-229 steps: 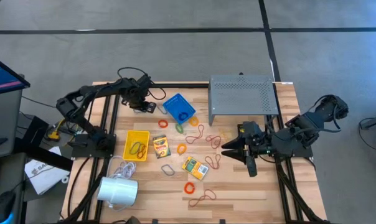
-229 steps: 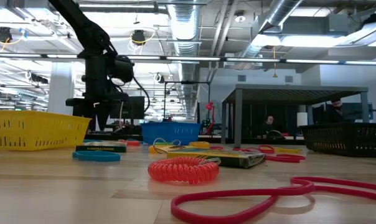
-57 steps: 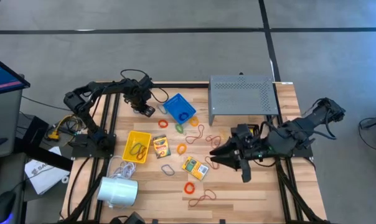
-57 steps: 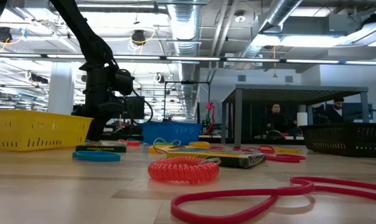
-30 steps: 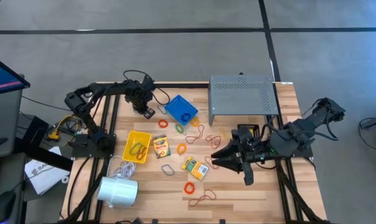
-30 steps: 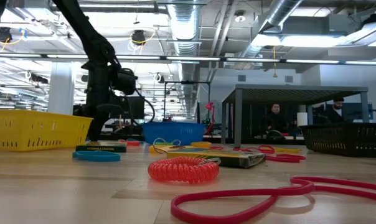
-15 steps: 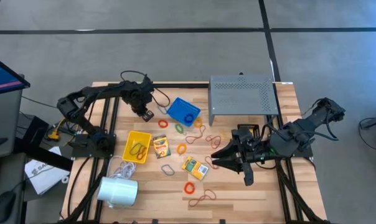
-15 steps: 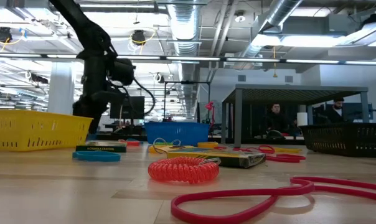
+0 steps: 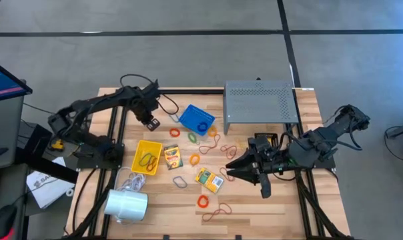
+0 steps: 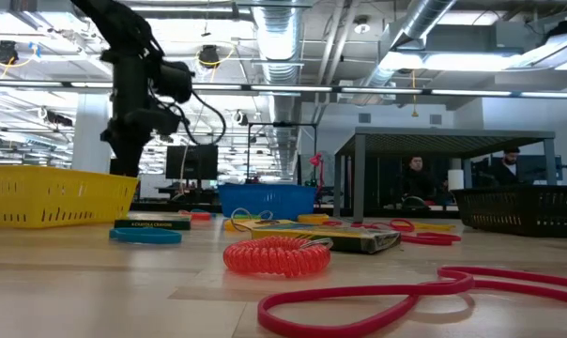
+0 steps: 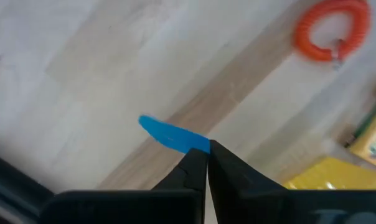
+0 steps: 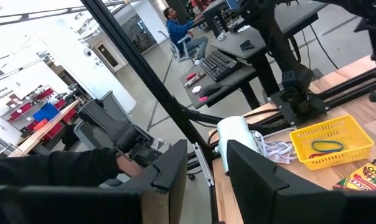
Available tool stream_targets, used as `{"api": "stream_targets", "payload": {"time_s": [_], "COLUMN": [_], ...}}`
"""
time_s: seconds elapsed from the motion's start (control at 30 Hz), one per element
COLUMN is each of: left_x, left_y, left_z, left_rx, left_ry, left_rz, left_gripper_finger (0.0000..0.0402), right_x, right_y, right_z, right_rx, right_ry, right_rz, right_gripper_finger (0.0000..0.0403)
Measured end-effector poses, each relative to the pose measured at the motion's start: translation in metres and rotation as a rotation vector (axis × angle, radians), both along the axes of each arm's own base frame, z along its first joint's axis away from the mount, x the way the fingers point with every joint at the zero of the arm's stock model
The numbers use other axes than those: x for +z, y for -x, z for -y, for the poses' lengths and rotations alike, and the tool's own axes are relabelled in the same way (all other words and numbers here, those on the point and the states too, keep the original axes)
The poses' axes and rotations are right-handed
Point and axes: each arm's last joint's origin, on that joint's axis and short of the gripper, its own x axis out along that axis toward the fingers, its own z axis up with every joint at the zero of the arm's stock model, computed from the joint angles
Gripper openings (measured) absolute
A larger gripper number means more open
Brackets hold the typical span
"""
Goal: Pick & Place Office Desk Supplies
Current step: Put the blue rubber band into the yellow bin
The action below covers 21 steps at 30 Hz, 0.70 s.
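Above yellow basket [image 9: 147, 157], left pincer [image 9: 150, 123] retreated with blue band [image 11: 173, 135]

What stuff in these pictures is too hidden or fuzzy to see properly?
- Blue band in the shut left gripper, left wrist view: its held end is hidden by the jaws.
- Yellow basket, low view: its wall hides the contents.
- Crayon box, right wrist view: cut off by the picture's edge.
- Right gripper, high view: any load is too small to tell.

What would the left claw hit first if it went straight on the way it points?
Most likely the bare wooden table: the left claw, shut on a blue sliver, points down at it; height unclear.
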Motion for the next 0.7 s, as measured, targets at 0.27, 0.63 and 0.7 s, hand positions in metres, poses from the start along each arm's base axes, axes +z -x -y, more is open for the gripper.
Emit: {"api": "stream_targets", "payload": {"time_s": [0.27, 0.63, 0.7], "left_x": [0.037, 0.065, 0.067], "left_y": [0.018, 0.034, 0.034], "left_z": [0.028, 0.076, 0.083], "left_rx": [-0.016, -0.071, -0.078], "left_ry": [-0.026, 0.003, 0.023], "left_rz": [0.11, 0.21, 0.214], "left_gripper_finger": [0.0, 0.0, 0.0], "right_x": [0.0, 0.0, 0.0], "right_y": [0.0, 0.0, 0.0], "right_z": [0.0, 0.0, 0.0], "right_rx": [0.004, 0.011, 0.011], "right_ry": [0.022, 0.033, 0.034], "right_rz": [0.004, 0.004, 0.003], "right_gripper_finger": [0.0111, 0.0111, 0.0111]}}
